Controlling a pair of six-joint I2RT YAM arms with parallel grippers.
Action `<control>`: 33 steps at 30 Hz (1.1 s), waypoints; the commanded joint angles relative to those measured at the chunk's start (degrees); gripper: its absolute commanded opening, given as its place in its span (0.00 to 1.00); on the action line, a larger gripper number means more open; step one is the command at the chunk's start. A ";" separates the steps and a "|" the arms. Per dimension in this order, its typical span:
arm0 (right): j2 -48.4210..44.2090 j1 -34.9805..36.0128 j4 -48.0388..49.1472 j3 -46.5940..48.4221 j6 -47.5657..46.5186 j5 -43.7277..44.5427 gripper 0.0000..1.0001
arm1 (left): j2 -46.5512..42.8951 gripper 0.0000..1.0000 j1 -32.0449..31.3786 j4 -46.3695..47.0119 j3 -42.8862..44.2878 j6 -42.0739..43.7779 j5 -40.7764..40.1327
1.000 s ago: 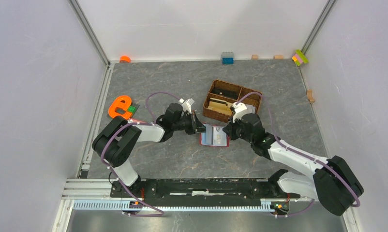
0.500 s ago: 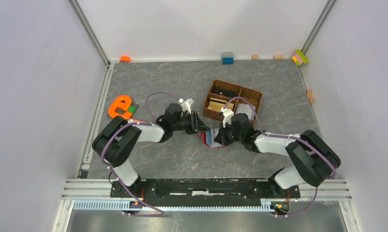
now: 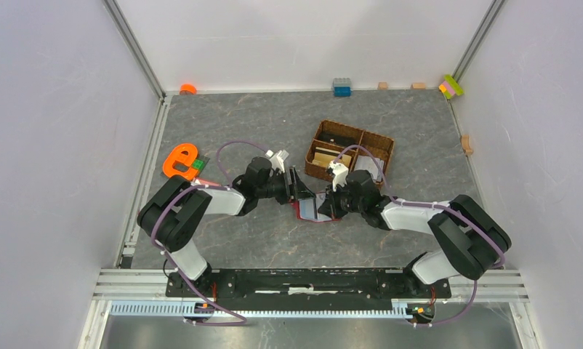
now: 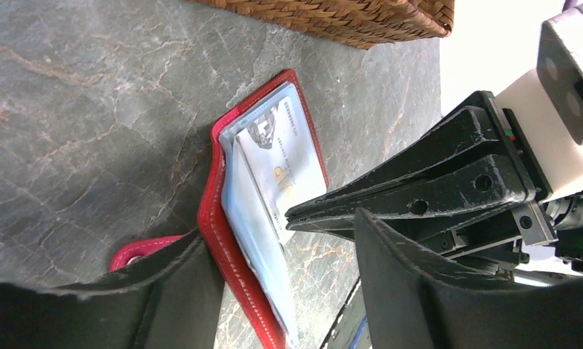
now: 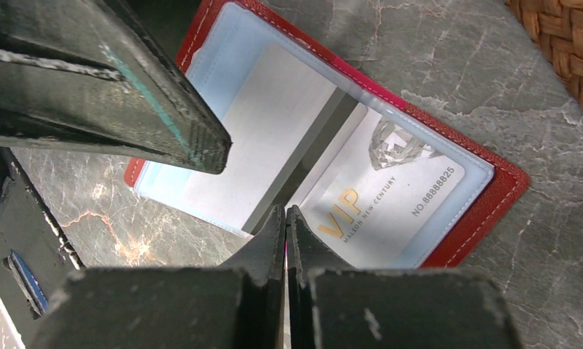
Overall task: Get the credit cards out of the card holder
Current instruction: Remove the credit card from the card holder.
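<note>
The dark red card holder (image 3: 308,211) lies partly open on the table between both arms. Its left flap (image 4: 227,240) stands up off the table. A white-grey VIP card (image 5: 379,185) and a pale card (image 5: 263,123) sit in clear pockets inside. My left gripper (image 4: 278,229) is open. One finger (image 4: 92,305) is outside the raised flap and the other finger (image 4: 448,291) is on the inner side. My right gripper (image 5: 285,214) is shut, its tips resting on the pockets near the fold, beside the VIP card (image 4: 292,163).
A brown wicker basket (image 3: 350,149) with compartments stands just behind the holder; its edge (image 5: 565,51) is near on the right. An orange toy (image 3: 179,160) lies at the left. Small blocks (image 3: 341,87) line the back wall.
My left gripper has gone from shut to open at the holder's left flap. The right arm has swung in leftward onto the holder, which now stands partly folded and a little further left.
</note>
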 commanded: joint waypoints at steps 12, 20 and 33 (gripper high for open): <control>-4.18 0.16 -0.62 -0.28 0.74 2.79 0.00 | -0.95 0.10 0.88 -2.55 1.98 0.56 -0.82; -12.02 -3.15 0.61 -3.74 2.49 1.76 0.14 | -2.73 0.02 1.38 2.46 0.75 -0.55 3.00; -19.73 -9.23 13.75 -10.49 9.97 -12.14 0.49 | -5.66 0.02 3.63 28.34 -6.44 -11.90 10.13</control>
